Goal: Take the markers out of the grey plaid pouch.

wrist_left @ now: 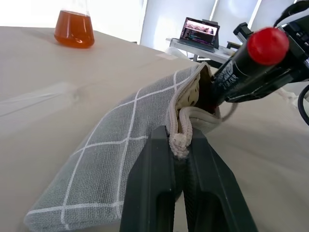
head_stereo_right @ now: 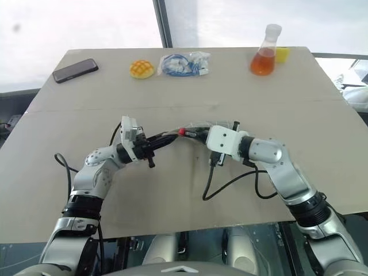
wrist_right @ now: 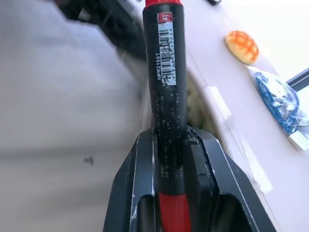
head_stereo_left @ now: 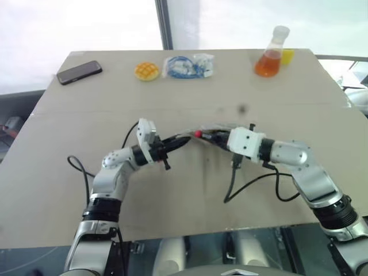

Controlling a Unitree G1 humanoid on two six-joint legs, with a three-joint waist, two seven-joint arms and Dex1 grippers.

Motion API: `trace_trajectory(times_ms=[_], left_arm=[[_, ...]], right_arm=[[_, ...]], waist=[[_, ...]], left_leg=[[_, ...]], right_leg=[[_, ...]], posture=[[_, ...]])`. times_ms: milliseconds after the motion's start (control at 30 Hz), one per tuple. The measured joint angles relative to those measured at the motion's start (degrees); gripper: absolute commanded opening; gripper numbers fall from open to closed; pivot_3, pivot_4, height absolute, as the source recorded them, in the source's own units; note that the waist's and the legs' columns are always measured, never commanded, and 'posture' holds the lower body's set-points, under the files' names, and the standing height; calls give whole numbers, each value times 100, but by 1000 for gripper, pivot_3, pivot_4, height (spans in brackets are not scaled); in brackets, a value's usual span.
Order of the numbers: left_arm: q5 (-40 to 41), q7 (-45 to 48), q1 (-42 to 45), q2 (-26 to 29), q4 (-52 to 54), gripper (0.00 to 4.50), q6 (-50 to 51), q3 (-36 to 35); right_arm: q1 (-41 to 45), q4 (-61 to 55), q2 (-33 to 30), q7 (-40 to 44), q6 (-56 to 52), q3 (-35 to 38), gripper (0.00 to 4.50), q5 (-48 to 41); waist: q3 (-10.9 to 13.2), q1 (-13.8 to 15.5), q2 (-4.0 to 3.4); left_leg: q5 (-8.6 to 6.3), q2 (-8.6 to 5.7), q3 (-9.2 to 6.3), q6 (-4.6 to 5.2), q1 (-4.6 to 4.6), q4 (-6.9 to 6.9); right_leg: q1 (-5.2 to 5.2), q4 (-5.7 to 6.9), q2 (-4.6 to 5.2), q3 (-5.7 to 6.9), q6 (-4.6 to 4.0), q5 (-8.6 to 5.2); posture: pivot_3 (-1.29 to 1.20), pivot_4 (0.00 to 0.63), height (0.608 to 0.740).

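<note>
The table (head_stereo_left: 69,190) carried both arms at its middle, with a phone (head_stereo_left: 79,72), a yellow bun (head_stereo_left: 146,71), a bag of blue cable (head_stereo_left: 188,66) and a flask (head_stereo_left: 271,54) of orange liquid ranged along the far edge, well apart from the work.

The pouch (wrist_left: 111,159) was at mid-table between the two pincers, largely hidden behind them in the head views. In the left wrist view it lay along that pincer's own line, its body stretching away flat and its open mouth, yellowish lining showing, turned toward the right arm.

The left pincer (wrist_left: 182,145) was clamped together on the zipper edge of the pouch at the mouth, pinning it.

The right pincer (wrist_right: 169,145) was clamped on a marker (wrist_right: 165,82), the dark barrel pinched between its fingers, one red end back inside the grip and the barrel running straight out ahead along the pincer's line. The other red end (head_stereo_left: 198,134) showed between the pincers, just beside the left one.

The marker's long axis lay roughly in line with the pouch mouth, part of the barrel close by the lining; whether it had fully cleared the opening I could not tell. The right arm alone held it, so the coming move probably turns on drawing back along that axis while the left keeps the pouch anchored. Whether other markers stayed inside could not be seen.
</note>
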State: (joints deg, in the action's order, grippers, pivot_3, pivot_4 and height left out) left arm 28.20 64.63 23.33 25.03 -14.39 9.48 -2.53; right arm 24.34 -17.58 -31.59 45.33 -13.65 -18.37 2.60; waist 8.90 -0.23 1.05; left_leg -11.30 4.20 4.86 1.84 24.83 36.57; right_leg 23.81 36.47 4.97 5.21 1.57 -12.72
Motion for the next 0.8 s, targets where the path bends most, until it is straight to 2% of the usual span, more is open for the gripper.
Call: trace_trajectory(times_ms=[200, 267, 367, 467, 600, 667, 800], left_arm=[[-15, -105, -9, -22, 89, 0, 9, 33], [-120, -145, -79, -23, 223, 0, -57, 66], [-240, -256, -185, -38, 268, 0, -156, 86], [-361, -366, -227, -66, 265, 0, -292, 84], [-539, -462, -238, -101, 222, 0, -630, 81], [-579, -479, -240, -108, 165, 0, -737, 77], [-637, -480, -261, -182, 97, 0, -941, 83]], right_arm=[[99, -636, 848, -429, -874, 1071, 207, -1366], [374, -954, 1119, -841, -1553, 1788, 207, -2149], [843, -1180, 942, -1361, -2630, 2863, 207, -3131], [976, -977, 241, -1707, -3570, 3572, 207, -3443], [893, 378, -1027, -1992, -4205, 3593, 207, -2867], [831, 931, -1146, -1965, -4389, 3573, 207, -2775], [775, 2440, -1314, -1528, -4072, 2752, 207, -2324]], waist=[[3, -11, 1], [4, -9, -1], [4, 30, -1], [4, 102, -3], [6, 107, -5], [5, 85, -6], [6, 17, -7]], left_leg=[[0, 4, -6, 0, 1, -2], [0, 2, -13, 0, 2, -2], [0, -1, -19, 0, 2, -1], [-1, -2, -9, 0, 2, -1], [-1, -4, 18, 1, 4, -4], [-1, -1, 23, 2, 2, -12], [0, 2, 28, 2, -1, -20]], right_leg=[[1, 5, -7, 2, 17, 14], [2, 5, -5, 0, 1, 24], [-1, 1, 2, 0, -14, 18], [-1, -3, 3, 1, -22, 13], [0, -9, 7, 0, -24, 13], [3, -12, 1, -4, -24, 14], [8, -10, -11, -13, -1, 26]], posture=[[0, 150, 740], [0, 150, 740], [0, 150, 740], [0, 150, 740], [0, 150, 740], [0, 150, 740], [0, 150, 740]])
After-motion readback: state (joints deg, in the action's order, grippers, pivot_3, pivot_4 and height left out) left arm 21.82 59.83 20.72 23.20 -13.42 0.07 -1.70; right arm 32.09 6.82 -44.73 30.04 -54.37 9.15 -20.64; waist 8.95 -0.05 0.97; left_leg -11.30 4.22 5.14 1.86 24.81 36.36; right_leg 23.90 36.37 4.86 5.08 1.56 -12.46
